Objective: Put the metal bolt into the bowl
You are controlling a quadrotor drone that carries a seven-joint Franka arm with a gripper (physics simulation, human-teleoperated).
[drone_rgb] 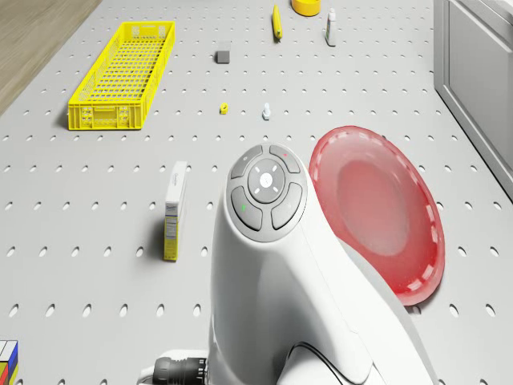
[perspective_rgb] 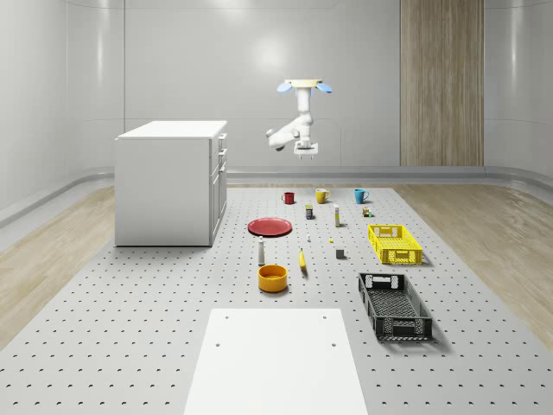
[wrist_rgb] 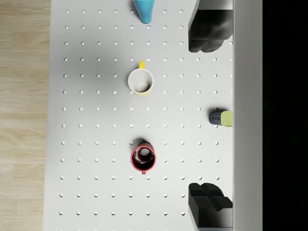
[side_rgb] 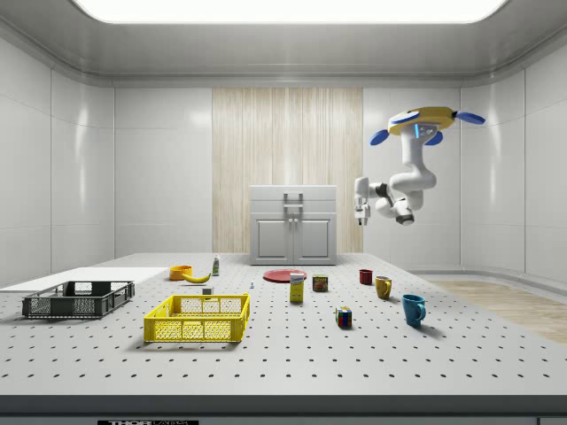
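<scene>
Whole-scene view: the drone hovers high above the mug row at the perforated counter's (perspective_rgb: 130, 346) far end; its end effector (perspective_rgb: 306, 156), fingers spread wide and empty, points downward. The small metal bolt (perspective_rgb: 308, 239) lies nearer the camera, beyond the red plate, well short of the orange bowl (perspective_rgb: 272, 277).

This looks like a robot test room made on a computer. It has bare pale walls, one wood panel (side_rgb: 286, 168) and a big light in the ceiling. A wide gray tabletop (perspective_rgb: 130, 346) full of little holes carries a white cabinet (perspective_rgb: 170, 181), crates and cups. A drone (side_rgb: 425, 124) hovers above it.
</scene>
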